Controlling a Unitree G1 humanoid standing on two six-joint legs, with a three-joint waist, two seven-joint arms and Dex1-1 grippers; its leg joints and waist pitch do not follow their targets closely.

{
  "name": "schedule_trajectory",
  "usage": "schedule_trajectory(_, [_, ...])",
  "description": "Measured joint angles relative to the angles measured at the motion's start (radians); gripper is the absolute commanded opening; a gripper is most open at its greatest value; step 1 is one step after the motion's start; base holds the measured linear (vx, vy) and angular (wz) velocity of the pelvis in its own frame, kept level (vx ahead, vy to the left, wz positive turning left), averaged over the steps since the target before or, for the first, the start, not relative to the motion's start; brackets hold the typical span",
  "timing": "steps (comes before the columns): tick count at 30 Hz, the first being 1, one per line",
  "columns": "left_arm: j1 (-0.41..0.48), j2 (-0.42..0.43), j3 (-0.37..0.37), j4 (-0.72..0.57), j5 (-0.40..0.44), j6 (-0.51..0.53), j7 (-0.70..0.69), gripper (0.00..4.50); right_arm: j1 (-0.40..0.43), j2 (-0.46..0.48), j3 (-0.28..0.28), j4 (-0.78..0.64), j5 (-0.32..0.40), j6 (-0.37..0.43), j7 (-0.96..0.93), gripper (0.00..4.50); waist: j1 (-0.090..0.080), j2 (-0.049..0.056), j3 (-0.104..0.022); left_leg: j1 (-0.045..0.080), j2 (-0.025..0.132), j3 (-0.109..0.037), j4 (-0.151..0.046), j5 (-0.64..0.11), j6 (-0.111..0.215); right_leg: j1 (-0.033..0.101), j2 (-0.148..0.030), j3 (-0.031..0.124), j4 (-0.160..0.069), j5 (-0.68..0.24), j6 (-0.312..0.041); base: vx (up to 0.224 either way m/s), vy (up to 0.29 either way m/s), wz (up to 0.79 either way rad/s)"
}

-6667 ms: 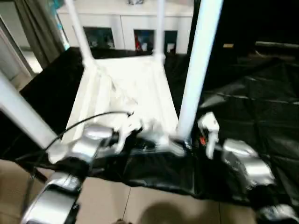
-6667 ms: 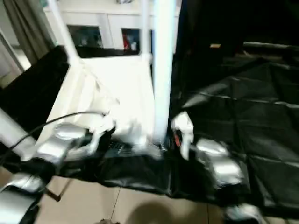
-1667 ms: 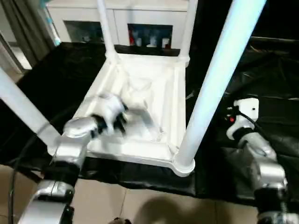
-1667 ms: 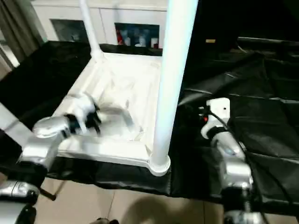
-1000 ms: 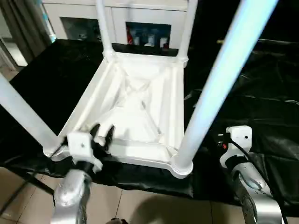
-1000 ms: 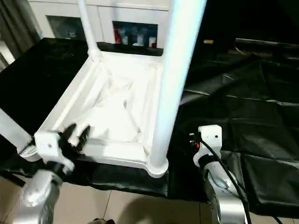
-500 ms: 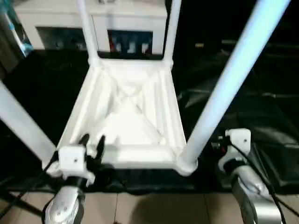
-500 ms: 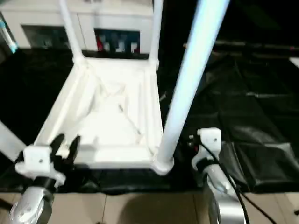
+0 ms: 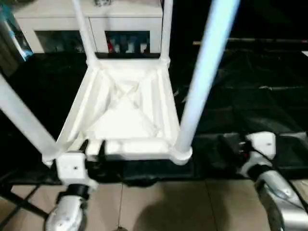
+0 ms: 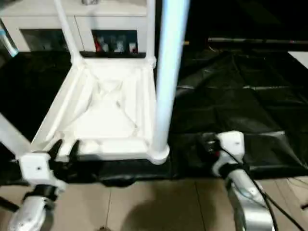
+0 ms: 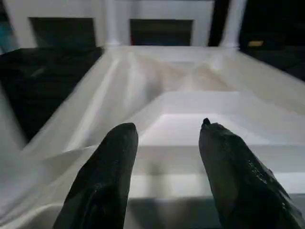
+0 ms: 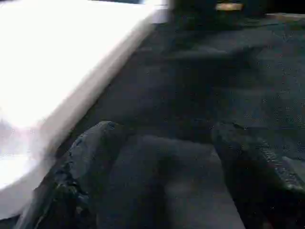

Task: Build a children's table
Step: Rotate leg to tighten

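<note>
- Left gripper [image 9: 93,148] hovers at the near edge of the table [image 9: 126,103], its two black fingers [image 11: 102,183] spread apart with nothing between them, pointing in over the rim.
- Right gripper [image 12: 164,171] sits beside the table's near right corner, above the black sheet [image 9: 250,91], fingers wide apart and empty.
- One white table lies upside down on the black sheet, its ribbed underside facing up and its flat top pressed against the sheet.
- Four white legs rise from the table's corners, their long axes running upward: the near right leg [image 9: 204,72], the near left leg [image 9: 21,120], the far left leg [image 9: 83,31] and the far right leg [image 9: 166,29].
- Each leg stands in a round socket at its corner; the near right one [image 9: 180,154] lies closest to the right gripper.
- Behind the table stands one white cabinet [image 9: 91,21] with glass doors.
- Tan floor tiles [image 9: 163,207] show in front of the table.
</note>
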Motion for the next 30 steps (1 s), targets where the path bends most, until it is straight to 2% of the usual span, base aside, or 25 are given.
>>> schedule_trajectory(2, [0.000,0.000,0.006,0.000,-0.003,0.000,0.004,2.44,0.014,-0.019,0.021,-0.021,0.037,0.008,0.071,3.51,0.001,-0.001,0.002,0.000,-0.001,0.004,0.000,0.000,0.000,0.001,-0.002,0.002,-0.011,0.007,0.005,-0.035,0.068,0.00])
schedule_trajectory(6, [0.015,0.003,0.014,0.000,-0.057,-0.023,-0.020,2.44,0.060,-0.087,0.054,-0.071,0.094,0.023,0.214,3.51,0.003,-0.008,0.005,0.001,-0.002,0.022,-0.002,0.000,0.001,0.000,-0.015,0.002,-0.012,0.021,0.021,-0.008,0.014,0.00])
schedule_trajectory(8, [0.030,0.005,0.016,0.000,-0.081,-0.034,-0.037,2.44,0.072,-0.098,0.057,-0.077,0.099,0.023,0.248,3.51,0.003,-0.009,0.005,0.001,-0.001,0.022,-0.004,0.000,0.001,-0.001,-0.015,0.001,-0.012,0.023,0.024,0.000,0.000,0.00])
schedule_trajectory(9, [0.055,0.004,0.020,-0.009,-0.127,-0.038,-0.068,2.72,0.075,-0.113,0.062,-0.077,0.099,0.023,0.271,3.51,0.004,-0.009,0.005,0.001,-0.001,0.022,-0.005,0.000,0.001,-0.003,-0.015,0.001,-0.011,0.026,0.026,0.000,0.000,0.00])
schedule_trajectory(11, [0.123,0.005,0.021,-0.037,-0.204,-0.044,-0.125,2.72,0.074,-0.135,0.061,-0.072,0.098,0.017,0.293,3.51,0.001,-0.010,0.005,0.003,0.000,0.024,-0.008,0.000,0.001,-0.004,-0.015,0.001,-0.011,0.029,0.029,0.000,0.000,0.00])
schedule_trajectory(12, [0.167,0.005,0.023,-0.053,-0.235,-0.052,-0.149,2.90,0.072,-0.147,0.058,-0.062,0.097,0.010,0.299,3.51,0.001,-0.011,0.005,0.006,0.001,0.024,-0.012,0.000,0.001,-0.004,-0.015,0.000,-0.011,0.029,0.029,0.000,0.000,0.00])
schedule_trajectory(14, [0.202,-0.005,0.035,-0.054,-0.262,-0.069,-0.160,3.13,0.068,-0.150,0.055,-0.051,0.099,0.008,0.310,3.67,0.002,-0.012,0.005,0.009,0.002,0.025,-0.016,0.000,0.001,-0.004,-0.014,-0.001,-0.010,0.029,0.030,0.000,0.000,0.00])
schedule_trajectory(18, [0.284,-0.069,0.070,-0.021,-0.291,-0.207,-0.155,3.25,0.064,-0.156,0.062,-0.062,0.175,0.049,0.389,3.87,0.009,-0.008,0.003,0.013,0.005,0.028,-0.024,0.000,0.000,-0.004,-0.014,-0.001,-0.010,0.028,0.031,0.000,0.000,0.00])
schedule_trajectory(20, [0.307,-0.083,0.086,0.022,-0.281,-0.273,-0.137,3.56,0.064,-0.175,0.087,-0.076,0.193,0.069,0.425,4.18,0.011,-0.008,0.002,0.014,0.006,0.029,-0.024,0.000,0.000,-0.004,-0.013,-0.001,-0.010,0.029,0.033,0.000,0.000,0.00])
schedule_trajectory(21, [0.316,-0.083,0.095,0.039,-0.268,-0.296,-0.126,3.54,0.064,-0.177,0.100,-0.084,0.198,0.076,0.443,4.20,0.014,-0.009,0.002,0.013,0.008,0.030,-0.024,0.000,0.000,-0.004,-0.012,-0.002,-0.010,0.030,0.034,0.000,0.000,0.00])
schedule_trajectory(25, [0.299,-0.086,0.120,0.051,-0.252,-0.333,-0.098,3.98,0.037,-0.177,0.134,-0.082,0.200,0.078,0.488,4.48,0.028,-0.010,0.001,0.014,0.011,0.038,-0.024,0.000,0.000,-0.004,-0.013,0.000,-0.011,0.030,0.034,0.000,0.000,0.00])
schedule_trajectory(28, [0.245,-0.061,0.162,0.075,-0.255,-0.336,-0.092,4.10,0.028,-0.182,0.136,-0.073,0.207,0.083,0.517,4.50,0.029,-0.011,0.001,0.015,0.012,0.041,-0.023,0.000,0.000,-0.004,-0.014,0.000,-0.011,0.030,0.034,0.000,0.000,0.00])
schedule_trajectory(30, [0.198,-0.029,0.174,0.111,-0.255,-0.344,-0.089,4.36,0.021,-0.182,0.147,-0.071,0.208,0.086,0.527,4.50,0.027,-0.009,0.000,0.016,0.012,0.042,-0.023,0.000,0.000,-0.003,-0.014,0.001,-0.011,0.030,0.034,0.000,0.000,0.00])
